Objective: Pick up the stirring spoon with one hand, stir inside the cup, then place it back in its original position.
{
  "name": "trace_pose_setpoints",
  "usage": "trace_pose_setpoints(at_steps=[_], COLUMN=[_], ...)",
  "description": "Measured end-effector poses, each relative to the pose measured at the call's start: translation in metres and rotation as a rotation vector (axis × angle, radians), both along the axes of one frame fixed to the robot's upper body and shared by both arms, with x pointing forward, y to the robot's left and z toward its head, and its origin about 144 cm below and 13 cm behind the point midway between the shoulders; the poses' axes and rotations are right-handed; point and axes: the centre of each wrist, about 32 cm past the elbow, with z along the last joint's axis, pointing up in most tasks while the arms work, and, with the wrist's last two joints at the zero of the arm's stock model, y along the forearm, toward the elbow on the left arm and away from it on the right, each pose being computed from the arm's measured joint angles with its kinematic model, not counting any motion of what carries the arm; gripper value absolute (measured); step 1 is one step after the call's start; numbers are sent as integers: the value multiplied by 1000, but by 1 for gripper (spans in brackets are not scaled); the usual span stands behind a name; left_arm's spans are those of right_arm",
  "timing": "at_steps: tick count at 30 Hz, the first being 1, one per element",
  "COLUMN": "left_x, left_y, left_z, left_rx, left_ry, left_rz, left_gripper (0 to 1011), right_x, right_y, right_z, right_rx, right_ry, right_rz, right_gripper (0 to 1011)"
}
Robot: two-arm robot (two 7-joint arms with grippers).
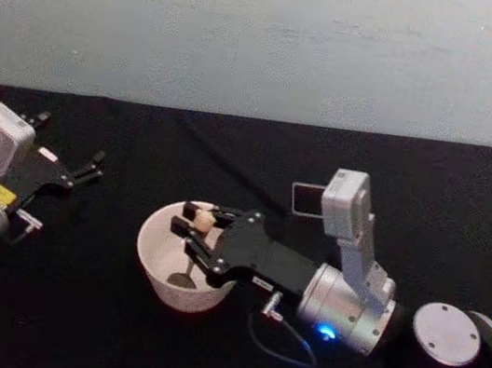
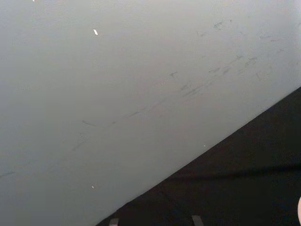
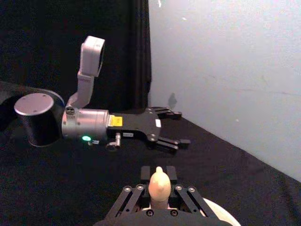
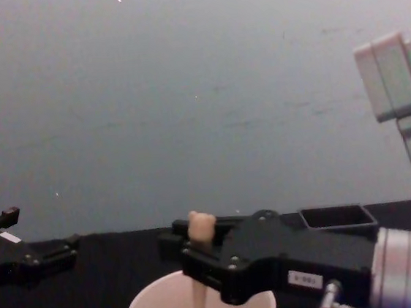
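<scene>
The cream-white cup (image 1: 154, 261) stands on the black table in front of me, and its rim (image 4: 151, 298) shows low in the chest view. My right gripper (image 1: 194, 229) hovers over the cup, shut on the stirring spoon (image 1: 205, 222) by its cream handle (image 4: 201, 228). The spoon hangs upright, its thin neck (image 4: 198, 305) reaching down inside the cup and its metal bowl (image 1: 181, 279) near the bottom. In the right wrist view the handle top (image 3: 160, 184) pokes up between the fingers. The dark square-mouthed holder (image 1: 305, 199) stands behind the cup. My left gripper (image 1: 88, 167) rests open at the far left.
The table's black cloth ends at a grey wall (image 1: 270, 37) behind. A black cable (image 1: 280, 346) loops under my right wrist. A dark cylinder with a grey top (image 1: 445, 335) sits at the front right. Open table lies between the cup and my left arm.
</scene>
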Motion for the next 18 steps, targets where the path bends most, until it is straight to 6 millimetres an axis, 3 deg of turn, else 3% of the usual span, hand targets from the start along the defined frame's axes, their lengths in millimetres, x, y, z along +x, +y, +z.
trace_pose_setpoints(at_steps=[10,18], left_x=[0,0], left_y=[0,0], left_z=[0,0], left_rx=[0,0], left_ry=[0,0], left_rz=[0,0], left_gripper=[1001,1001], right_x=[17,34], right_y=[21,22], right_z=[0,0], right_rx=[22,22], right_ry=[-12,-25], right_rz=[-45,-114], right_gripper=[208,208])
